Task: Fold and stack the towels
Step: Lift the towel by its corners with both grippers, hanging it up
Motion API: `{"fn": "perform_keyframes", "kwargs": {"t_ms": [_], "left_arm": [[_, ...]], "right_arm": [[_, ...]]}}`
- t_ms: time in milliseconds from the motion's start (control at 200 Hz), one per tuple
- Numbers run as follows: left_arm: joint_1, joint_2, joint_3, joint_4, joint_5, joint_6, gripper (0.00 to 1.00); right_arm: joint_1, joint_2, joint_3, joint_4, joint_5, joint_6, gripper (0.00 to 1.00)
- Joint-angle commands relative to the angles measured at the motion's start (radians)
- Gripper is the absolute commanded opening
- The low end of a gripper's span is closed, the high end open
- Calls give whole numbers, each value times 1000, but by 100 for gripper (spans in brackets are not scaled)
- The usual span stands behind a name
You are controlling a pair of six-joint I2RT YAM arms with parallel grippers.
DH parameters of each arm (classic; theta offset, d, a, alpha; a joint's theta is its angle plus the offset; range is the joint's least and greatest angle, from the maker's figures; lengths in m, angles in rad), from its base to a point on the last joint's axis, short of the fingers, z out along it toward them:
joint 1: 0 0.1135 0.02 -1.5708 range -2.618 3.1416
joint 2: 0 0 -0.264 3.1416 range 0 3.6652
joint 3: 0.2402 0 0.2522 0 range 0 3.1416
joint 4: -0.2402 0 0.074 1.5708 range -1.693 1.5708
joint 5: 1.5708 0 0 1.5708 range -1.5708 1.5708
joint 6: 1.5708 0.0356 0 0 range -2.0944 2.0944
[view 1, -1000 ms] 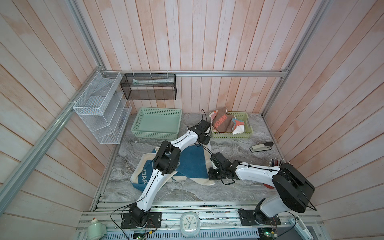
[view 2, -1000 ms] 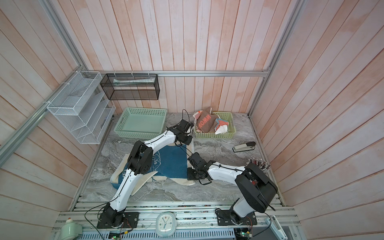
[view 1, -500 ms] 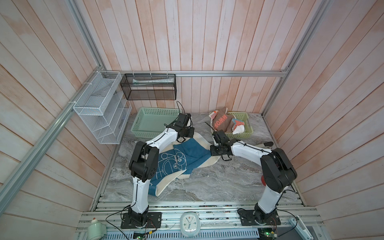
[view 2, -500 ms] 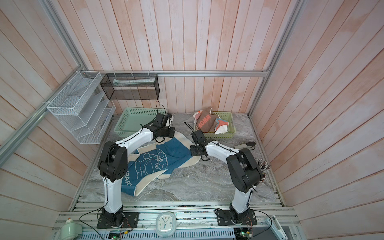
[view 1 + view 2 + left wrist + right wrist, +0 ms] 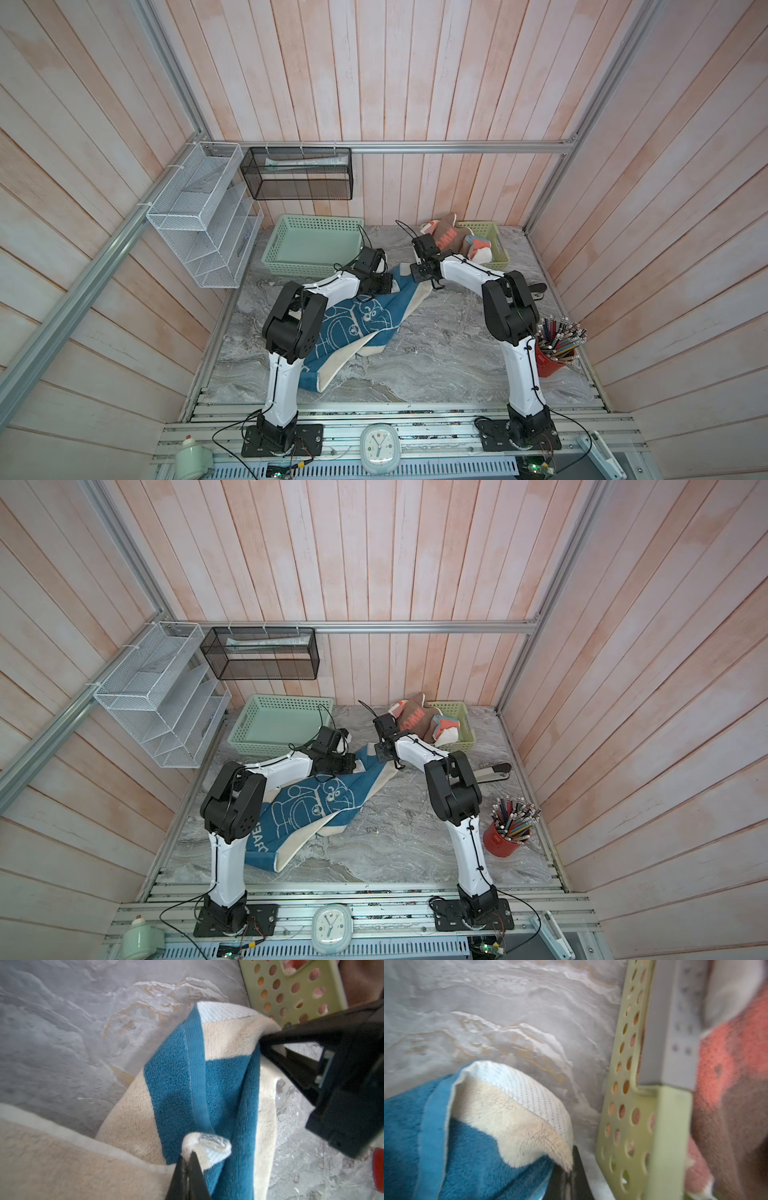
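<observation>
Marble tabletop (image 5: 436,353), arms (image 5: 332,286) outstretched, apparently pinching towel (image 5: 361,332)

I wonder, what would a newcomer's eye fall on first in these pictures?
The blue and cream terry towel with a cartoon face lies rumpled on the marble table, its far corners pinched by the shut left gripper and right gripper. Behind the right gripper, crumpled coral and brown towels spill from a pale green perforated basket; a red cup of coloured pencils stands at the right.
</observation>
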Motion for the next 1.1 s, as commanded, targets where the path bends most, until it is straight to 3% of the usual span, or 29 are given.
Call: {"fn": "perform_keyframes", "kwargs": {"t_ms": [0, 145, 290, 435, 740, 920, 1095], "left_arm": [[-22, 29, 53, 45, 33, -31, 0], [-19, 30, 140, 9, 8, 1, 0], [-15, -33, 186, -19, -38, 29, 0], [-3, -178, 146, 8, -71, 24, 0], [-47, -555, 143, -2, -211, 111, 0], [-146, -732, 249, -73, -287, 211, 0], [-302, -820, 380, -141, -359, 290, 0]], "right_arm": [[-86, -36, -34, -15, 59, -51, 0], [-140, -52, -22, -28, 54, -80, 0], [-114, -135, -24, -38, 8, -103, 0], [-48, -277, -44, -82, -6, -119, 0], [78, -680, -56, -70, 154, -193, 0], [203, -834, 128, -132, 282, -303, 0], [394, -846, 436, -246, 466, -418, 0]]}}
